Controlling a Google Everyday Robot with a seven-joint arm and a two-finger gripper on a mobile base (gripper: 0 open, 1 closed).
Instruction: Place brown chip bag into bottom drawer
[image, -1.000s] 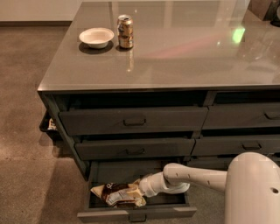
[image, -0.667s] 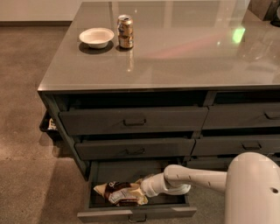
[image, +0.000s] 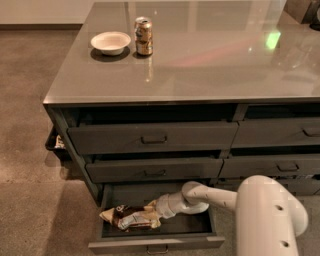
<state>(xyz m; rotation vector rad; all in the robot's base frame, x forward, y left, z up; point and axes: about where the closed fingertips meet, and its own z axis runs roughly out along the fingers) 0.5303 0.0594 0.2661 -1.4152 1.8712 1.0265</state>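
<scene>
While the bottom drawer (image: 155, 243), a wide, shallow dark grey metal one with a small central pull handle, stands pulled out from the cabinet's left column, the brown chip bag (image: 131, 217) lies inside it. The bag is crumpled foil, dark with a pale panel and yellowish ends. It lies roughly flat on the drawer floor in the left half, long axis running 9 to 3 o'clock.

The gripper (image: 159, 210) is down inside the same drawer, at the bag's 3 o'clock and right against its yellowish right end. The crumpled foil hides the tip there, so I cannot tell whether it is gripping the bag or merely resting beside it. It appears to be in contact.

The smooth white robot arm (image: 215, 196) reaches in from 4 o'clock, low over the drawer's right half. Its bulky white housing fills the lower right corner.

The two dark grey drawers above are both pushed in: the middle drawer (image: 155, 170) and the top drawer (image: 152, 137).

The glossy grey cabinet top (image: 210, 65) carries two things near its far left corner, towards 11 o'clock. One is a shallow round white bowl (image: 111, 42). Just beside it, at its 3 o'clock, a gold-brown metal soda can (image: 143, 36) stands upright. They are close but apart.

A green glint of light (image: 272, 39) shows on the top towards 1 o'clock.
</scene>
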